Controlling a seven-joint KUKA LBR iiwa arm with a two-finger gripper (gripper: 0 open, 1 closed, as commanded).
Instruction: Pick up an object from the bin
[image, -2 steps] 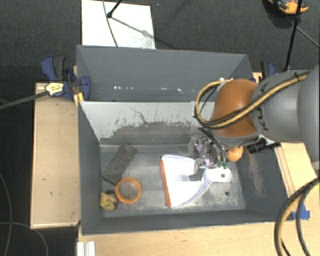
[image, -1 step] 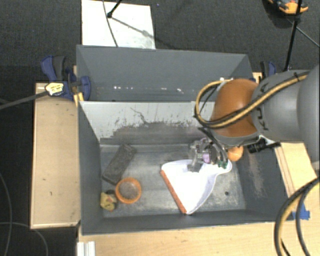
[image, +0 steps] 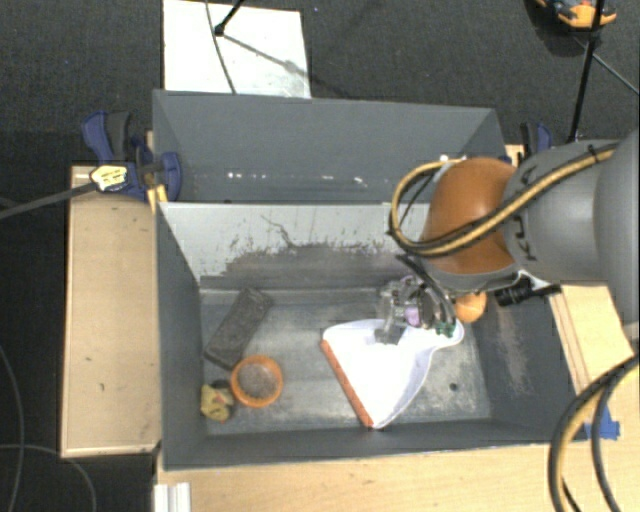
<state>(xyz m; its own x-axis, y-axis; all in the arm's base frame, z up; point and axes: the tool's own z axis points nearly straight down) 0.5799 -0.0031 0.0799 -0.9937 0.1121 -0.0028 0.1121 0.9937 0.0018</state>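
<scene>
White and smooth, a flat wedge-shaped piece (image: 388, 368) with an orange strip along its left edge lay on the floor of the grey metal bin (image: 185, 340), right of the middle. The gripper (image: 405, 315) stood at the wedge's upper edge, low against it. Whether it was spread or pinched together could not be told, nor whether it gripped the piece. A glossy orange domed cover (image: 470, 215) capped the wrist above. Well apart at the left lay a dark, rough rectangular block (image: 237, 325), a round orange cup (image: 257, 381), and a lumpy yellowish scrap (image: 215, 400) just beside the cup.
</scene>
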